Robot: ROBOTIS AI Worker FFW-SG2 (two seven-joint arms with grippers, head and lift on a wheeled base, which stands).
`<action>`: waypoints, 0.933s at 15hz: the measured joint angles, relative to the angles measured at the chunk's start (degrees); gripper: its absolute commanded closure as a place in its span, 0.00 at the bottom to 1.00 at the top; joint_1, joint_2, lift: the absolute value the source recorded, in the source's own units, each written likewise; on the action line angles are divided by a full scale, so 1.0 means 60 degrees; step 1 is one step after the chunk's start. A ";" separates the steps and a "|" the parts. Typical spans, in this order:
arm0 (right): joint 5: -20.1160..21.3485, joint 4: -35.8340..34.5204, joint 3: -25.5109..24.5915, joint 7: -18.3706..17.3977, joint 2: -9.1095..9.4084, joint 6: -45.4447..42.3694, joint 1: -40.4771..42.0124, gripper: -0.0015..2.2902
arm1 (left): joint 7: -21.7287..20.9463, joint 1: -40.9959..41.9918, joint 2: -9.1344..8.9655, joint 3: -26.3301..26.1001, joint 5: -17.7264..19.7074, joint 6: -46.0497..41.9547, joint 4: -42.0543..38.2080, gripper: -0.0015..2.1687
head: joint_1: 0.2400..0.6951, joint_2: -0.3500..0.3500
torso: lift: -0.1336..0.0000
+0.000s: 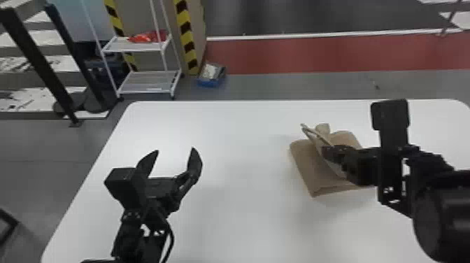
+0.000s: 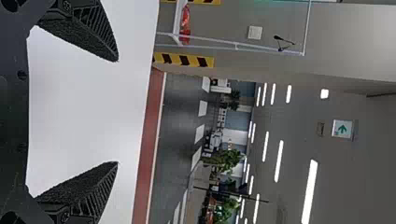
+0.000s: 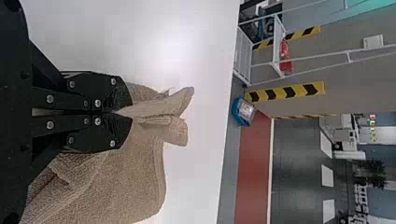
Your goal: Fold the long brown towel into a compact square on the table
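The brown towel [image 1: 311, 168] lies folded in layers on the right part of the white table, with a raised flap on top. My right gripper [image 1: 327, 150] is over it, pinching that flap. In the right wrist view, my right gripper [image 3: 122, 113] is shut on the towel [image 3: 140, 172], a bunched edge sticking out past its fingertips. My left gripper [image 1: 175, 152] stands open above the table's left part, away from the towel. The left wrist view has my left gripper [image 2: 117, 112] with its fingers wide apart and nothing between them.
The white table [image 1: 237, 140] has its far edge beyond both grippers. Behind it on the floor stand a white shelf rack [image 1: 150, 82] with a red item and a blue box [image 1: 211, 75], near striped yellow-black posts.
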 measured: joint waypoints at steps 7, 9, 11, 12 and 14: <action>0.0462 -0.0401 0.0036 -0.0592 0.0056 0.0958 -0.0063 0.67 | -0.0002 -0.0011 0.0000 0.0001 0.0014 0.0000 0.0044 0.04 | 1.00 0.61 | 0.08; 0.0587 -0.0266 0.0170 -0.0849 0.0103 0.0863 -0.0130 0.67 | -0.0006 0.0010 0.0001 0.0020 0.0014 0.0000 0.0043 0.04 | 1.00 0.60 | 0.08; 0.0597 -0.0144 0.0238 -0.1024 0.0117 0.0596 -0.0201 0.67 | -0.0017 0.0026 0.0001 0.0052 0.0014 0.0000 0.0034 0.04 | 1.00 0.61 | 0.08; 0.0605 -0.0091 0.0295 -0.1082 0.0118 0.0528 -0.0242 0.67 | -0.0017 0.0032 0.0001 0.0057 0.0014 0.0000 0.0033 0.04 | 1.00 0.61 | 0.08; 0.0698 0.0138 0.0548 -0.1120 0.0119 0.0493 -0.0371 0.67 | -0.0019 0.0035 0.0002 0.0060 0.0014 0.0000 0.0033 0.04 | 1.00 0.62 | 0.08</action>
